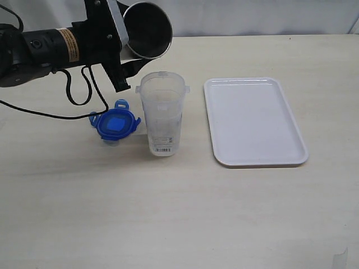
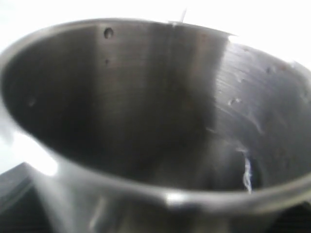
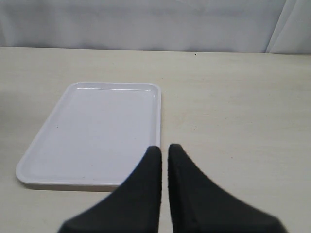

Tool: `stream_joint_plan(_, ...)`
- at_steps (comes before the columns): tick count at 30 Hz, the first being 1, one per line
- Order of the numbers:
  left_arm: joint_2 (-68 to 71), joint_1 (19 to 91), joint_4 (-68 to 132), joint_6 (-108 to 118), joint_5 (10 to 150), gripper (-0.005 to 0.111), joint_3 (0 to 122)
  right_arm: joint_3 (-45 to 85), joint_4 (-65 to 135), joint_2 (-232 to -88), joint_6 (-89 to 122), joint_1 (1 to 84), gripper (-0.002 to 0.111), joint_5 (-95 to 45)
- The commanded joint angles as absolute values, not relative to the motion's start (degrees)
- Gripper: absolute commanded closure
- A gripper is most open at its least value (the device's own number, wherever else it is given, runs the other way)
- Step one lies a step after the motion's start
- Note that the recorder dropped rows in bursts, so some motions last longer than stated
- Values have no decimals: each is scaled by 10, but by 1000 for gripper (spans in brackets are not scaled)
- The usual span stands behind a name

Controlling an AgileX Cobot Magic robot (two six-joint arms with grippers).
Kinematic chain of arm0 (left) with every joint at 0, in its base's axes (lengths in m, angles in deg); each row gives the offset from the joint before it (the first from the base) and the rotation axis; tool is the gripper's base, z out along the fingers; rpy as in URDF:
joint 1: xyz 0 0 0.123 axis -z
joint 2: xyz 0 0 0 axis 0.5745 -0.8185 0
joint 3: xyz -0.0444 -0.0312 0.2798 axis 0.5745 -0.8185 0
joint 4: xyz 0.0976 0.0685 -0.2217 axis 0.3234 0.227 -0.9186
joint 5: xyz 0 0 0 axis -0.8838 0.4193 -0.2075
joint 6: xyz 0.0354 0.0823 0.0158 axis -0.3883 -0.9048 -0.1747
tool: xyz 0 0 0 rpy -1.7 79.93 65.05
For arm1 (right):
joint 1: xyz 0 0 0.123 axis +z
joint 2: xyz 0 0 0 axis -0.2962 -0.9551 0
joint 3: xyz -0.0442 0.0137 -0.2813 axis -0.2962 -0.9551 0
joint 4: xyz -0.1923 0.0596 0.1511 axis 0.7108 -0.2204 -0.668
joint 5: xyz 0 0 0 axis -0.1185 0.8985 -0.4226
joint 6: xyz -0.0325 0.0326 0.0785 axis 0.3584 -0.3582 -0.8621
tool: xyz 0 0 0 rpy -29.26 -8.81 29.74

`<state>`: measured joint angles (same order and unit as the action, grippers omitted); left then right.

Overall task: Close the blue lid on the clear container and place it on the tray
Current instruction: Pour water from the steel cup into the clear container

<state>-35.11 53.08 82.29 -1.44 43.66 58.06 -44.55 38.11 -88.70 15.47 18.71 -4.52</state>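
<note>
As lid (image 1: pixel 115 124) lies beside container (image 1: pixel 162 115), tray (image 1: pixel 255 120) apart

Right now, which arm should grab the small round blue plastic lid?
Probably the right. Its black end effector is shut and empty, while the left end effector holds a shiny grey metal cup. The small round blue plastic lid lies on the left arm's side though, so it must reach across.

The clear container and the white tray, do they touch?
Apart. The exterior view shows a strip of bare table between the container and the tray.
</note>
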Motion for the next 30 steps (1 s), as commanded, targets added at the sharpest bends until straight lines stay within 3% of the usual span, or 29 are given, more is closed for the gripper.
stream_joint_plan(1,-338,531,807,-59,422,107,586,-446,381,-885,154,185,103,-48)
stream_joint_plan(13,-338,531,807,-225,447,107,586,-446,381,-885,154,185,103,-48)
stream_joint_plan(30,-338,531,806,-160,447,107,586,-446,381,-885,154,185,103,-48)
